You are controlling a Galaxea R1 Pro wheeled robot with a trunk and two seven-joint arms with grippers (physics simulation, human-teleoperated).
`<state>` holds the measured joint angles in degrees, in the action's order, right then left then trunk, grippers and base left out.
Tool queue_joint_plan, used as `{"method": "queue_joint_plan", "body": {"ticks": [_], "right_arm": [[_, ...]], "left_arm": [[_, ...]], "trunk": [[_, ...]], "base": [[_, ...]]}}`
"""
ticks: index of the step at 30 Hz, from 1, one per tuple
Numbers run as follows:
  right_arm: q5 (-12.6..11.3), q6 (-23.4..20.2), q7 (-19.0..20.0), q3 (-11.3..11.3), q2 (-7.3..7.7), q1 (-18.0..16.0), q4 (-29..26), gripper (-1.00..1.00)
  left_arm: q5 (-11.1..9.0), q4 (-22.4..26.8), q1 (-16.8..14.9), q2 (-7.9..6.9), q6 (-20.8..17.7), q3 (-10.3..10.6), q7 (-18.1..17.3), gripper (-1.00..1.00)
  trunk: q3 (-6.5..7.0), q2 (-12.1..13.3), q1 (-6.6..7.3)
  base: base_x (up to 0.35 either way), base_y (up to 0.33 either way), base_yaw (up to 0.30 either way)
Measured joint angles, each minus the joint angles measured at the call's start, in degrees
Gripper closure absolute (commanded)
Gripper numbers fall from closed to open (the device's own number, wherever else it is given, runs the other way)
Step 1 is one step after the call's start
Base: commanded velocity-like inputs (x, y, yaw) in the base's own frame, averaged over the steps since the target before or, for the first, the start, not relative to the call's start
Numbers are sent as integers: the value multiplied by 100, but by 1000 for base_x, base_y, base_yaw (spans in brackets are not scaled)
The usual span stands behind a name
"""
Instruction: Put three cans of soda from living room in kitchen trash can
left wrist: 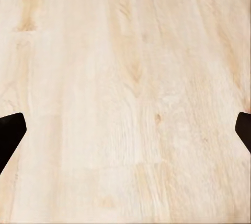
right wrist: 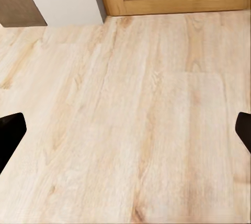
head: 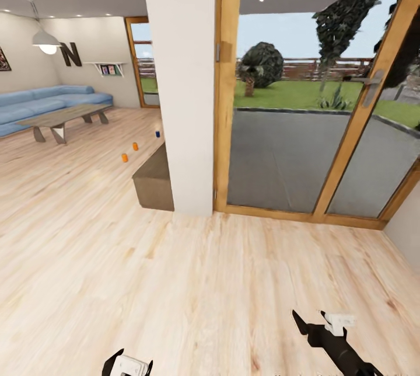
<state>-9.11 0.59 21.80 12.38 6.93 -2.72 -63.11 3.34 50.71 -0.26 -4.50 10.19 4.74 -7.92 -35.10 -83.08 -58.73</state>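
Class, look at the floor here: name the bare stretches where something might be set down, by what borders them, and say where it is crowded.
Bare planks run from the grippers, left and right, up to the white pillar and glass doors. Another open stretch lies between the coffee table and the brown bench, crowded only by two orange cans and a blue one.

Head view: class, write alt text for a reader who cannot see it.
Three soda cans, two orange and one blue, stand on a wood-plank floor far ahead, left of a white pillar. Beyond them are a blue sofa and low table; glass doors are at right.
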Motion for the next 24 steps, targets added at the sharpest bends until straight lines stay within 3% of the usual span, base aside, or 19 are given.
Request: {"method": "queue_joint_plan", "body": {"ticks": [24], "right_arm": [[1,-9,1,-1,7,0,0,-100]], "left_arm": [[-11,-2,0,-13,-2,47,-62,-100]], "trunk": [[117,0,0]], "base": [[0,-271,-198]]}}
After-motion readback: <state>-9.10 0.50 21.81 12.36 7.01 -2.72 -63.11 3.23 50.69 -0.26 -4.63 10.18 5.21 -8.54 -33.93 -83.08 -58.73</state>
